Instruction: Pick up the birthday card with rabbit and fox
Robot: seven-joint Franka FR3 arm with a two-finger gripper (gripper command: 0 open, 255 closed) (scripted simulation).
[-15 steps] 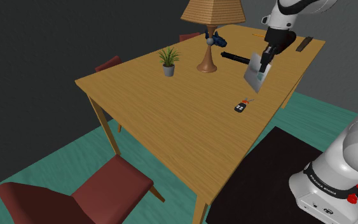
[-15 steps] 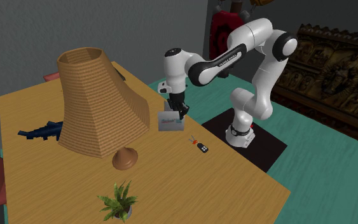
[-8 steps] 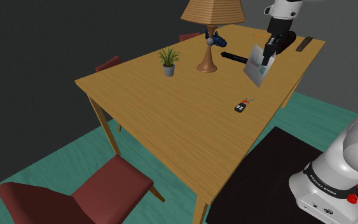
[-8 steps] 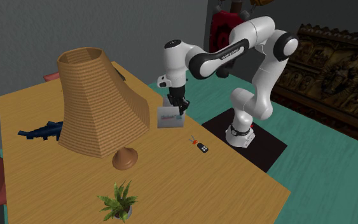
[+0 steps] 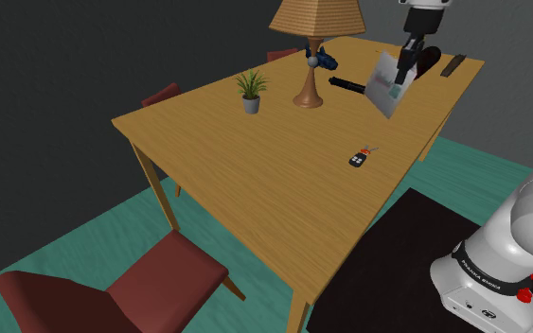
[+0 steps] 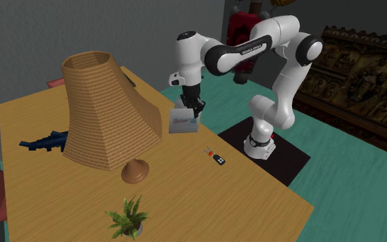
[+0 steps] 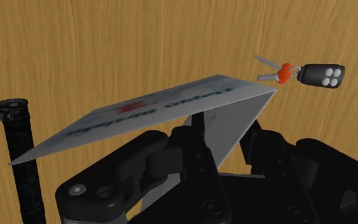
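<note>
Since a second ago the gripper has risen, and the birthday card clamped in it has come up too, so that it now hangs clear of the wooden table. Both black fingers pinch one leaf of the folded card near its crease, so they stand narrow, closed on the paper. In the second exterior view the gripper points down and the pale card hangs tilted just below the fingertips, with air between it and the table. In the wrist view the card spreads like a tent over the fingers. Its outer face carries faint red and green print, too faint to read. Beyond the fingertips, down on the table, lies a black key fob with keys on a red ring. To the other side of the fingers, a black rod-like thing lies on the wood. A lamp with a woven shade stands on the table close beside the held card.
</note>
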